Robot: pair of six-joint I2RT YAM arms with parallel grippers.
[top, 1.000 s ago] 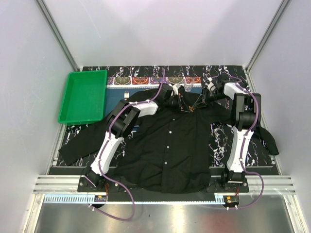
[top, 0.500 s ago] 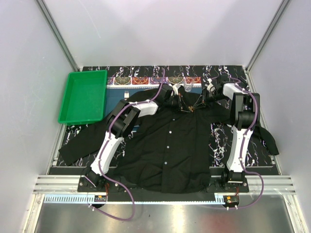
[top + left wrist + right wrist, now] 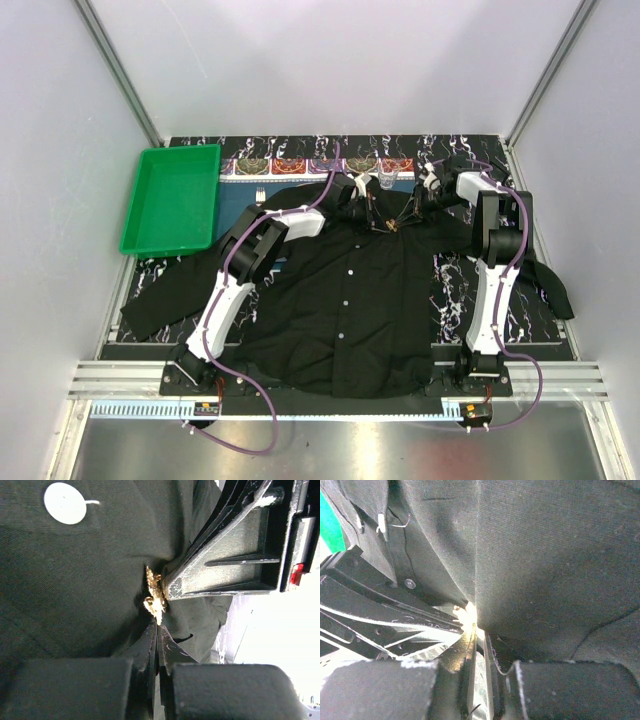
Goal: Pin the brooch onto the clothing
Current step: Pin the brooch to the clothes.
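Top external: left tool (image 3: 377,227) closed, right tool (image 3: 399,221) grip unclear, brooch (image 3: 155,597) between; barely shifted on shirt (image 3: 350,300).

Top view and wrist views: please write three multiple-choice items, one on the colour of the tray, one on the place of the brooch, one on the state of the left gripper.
1. What colour is the tray?
A. green
B. red
C. white

2. Where is the brooch?
A. in the tray
B. on the shirt, near its collar
C. at a sleeve end

3. How do the jaws of the left gripper stand?
A. wide open
B. shut
C. out of view

Answers:
1 A: the tray is plain green in the top view.
2 B: the gold spot lies by the collar.
3 B: the fingers are pressed together in the left wrist view.
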